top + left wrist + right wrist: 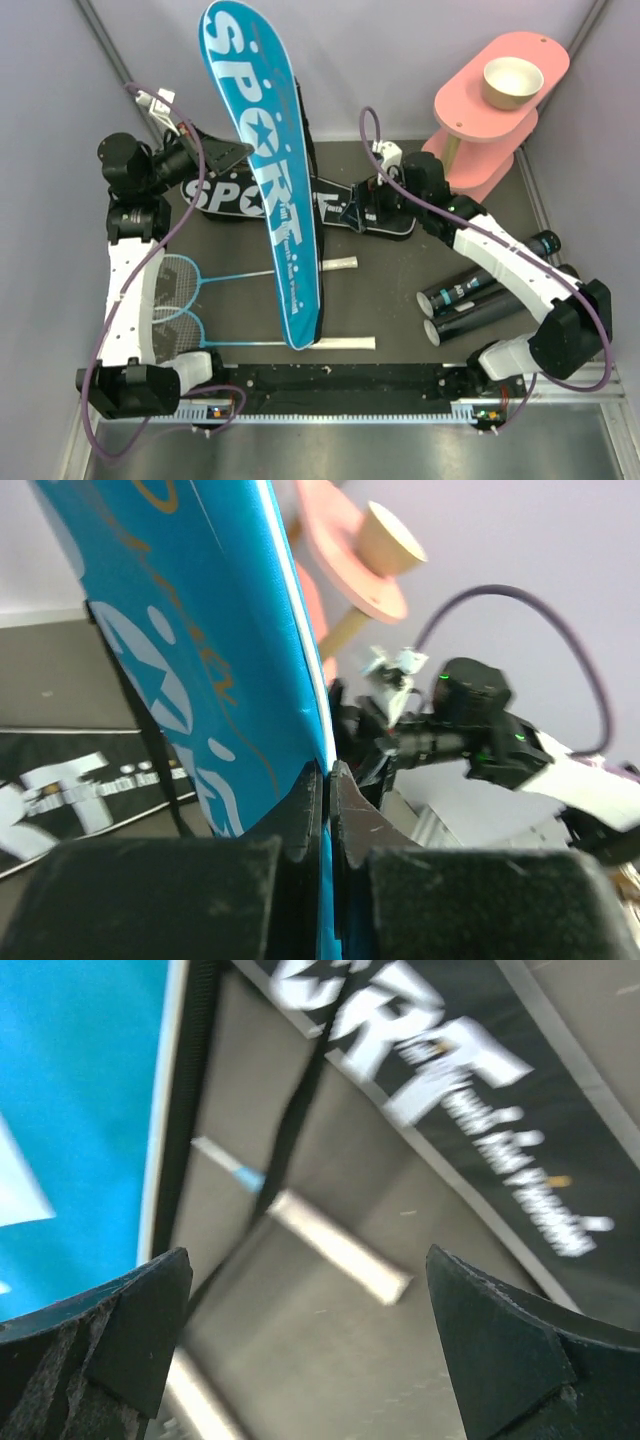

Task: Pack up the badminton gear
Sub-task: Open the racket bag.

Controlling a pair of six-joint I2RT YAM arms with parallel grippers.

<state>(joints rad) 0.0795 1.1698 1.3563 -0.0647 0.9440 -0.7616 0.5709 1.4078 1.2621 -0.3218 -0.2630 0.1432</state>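
- Two racket bags: a blue bag (270, 170) and a black bag (215, 195).
- Two rackets (172, 282) lie side by side on the table (390, 300), heads to the left and white handles to the right. Their shafts pass under the blue bag.
- Two black tubes (465, 293) lie together on the right, slanted and partly under the right arm. Their labels are too small to read.
- One pink stand (495, 130) is at the far right corner, with one tan bowl (512, 82) on top.
- The blue bag is lifted and runs far to near: wide end high toward the back wall, narrow end low by the front edge.
- The black bag lies flat across the table, left to right, behind it.
- Both bags read SPORT in white; each has a star in the O.
- The left gripper (325, 810) is clamped on the blue bag's edge.
- The right gripper (308, 1260) is spread wide and holds nothing, above the black bag's right end.
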